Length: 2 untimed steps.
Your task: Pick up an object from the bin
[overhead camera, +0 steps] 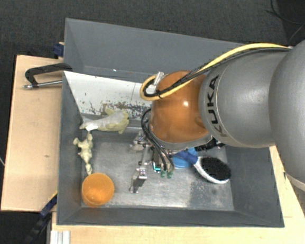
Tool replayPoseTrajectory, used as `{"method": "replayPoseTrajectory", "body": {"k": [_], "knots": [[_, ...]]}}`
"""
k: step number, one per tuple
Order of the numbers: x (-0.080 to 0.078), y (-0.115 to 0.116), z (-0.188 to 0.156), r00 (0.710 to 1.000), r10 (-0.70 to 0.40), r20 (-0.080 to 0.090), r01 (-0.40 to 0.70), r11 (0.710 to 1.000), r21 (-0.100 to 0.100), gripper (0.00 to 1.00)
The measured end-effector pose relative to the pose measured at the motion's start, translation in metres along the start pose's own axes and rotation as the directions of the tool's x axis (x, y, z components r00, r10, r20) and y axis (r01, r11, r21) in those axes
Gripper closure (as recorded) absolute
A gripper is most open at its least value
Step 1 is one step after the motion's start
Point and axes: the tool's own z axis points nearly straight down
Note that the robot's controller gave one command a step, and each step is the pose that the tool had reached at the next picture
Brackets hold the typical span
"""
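My gripper [147, 174] hangs low over the bare middle of the bin floor, open, with nothing between its fingers. One metal finger [137, 179] points toward the front wall. A blue thing [183, 160] lies just right of the gripper, partly hidden under the wrist. Beside it to the right lies a black oval brush with a white rim [213, 169]. An orange cup [98, 189] rests in the front left corner, left of the gripper and apart from it.
A pale yellow toy figure [85, 150] lies along the left wall. A crumpled yellow-green piece [111, 121] sits at the back left. The big arm and its orange cover hang over the bin's back right.
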Motion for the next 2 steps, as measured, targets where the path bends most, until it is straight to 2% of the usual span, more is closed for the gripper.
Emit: {"method": "replayPoseTrajectory", "body": {"k": [1,2], "knots": [[0.026,-0.066,0.013,0.998,-0.07,0.003,0.07,0.998,0.004,0.0],[-0.013,-0.066,0.015,0.992,-0.125,0.015,0.125,0.992,0.0,0.0]]}}
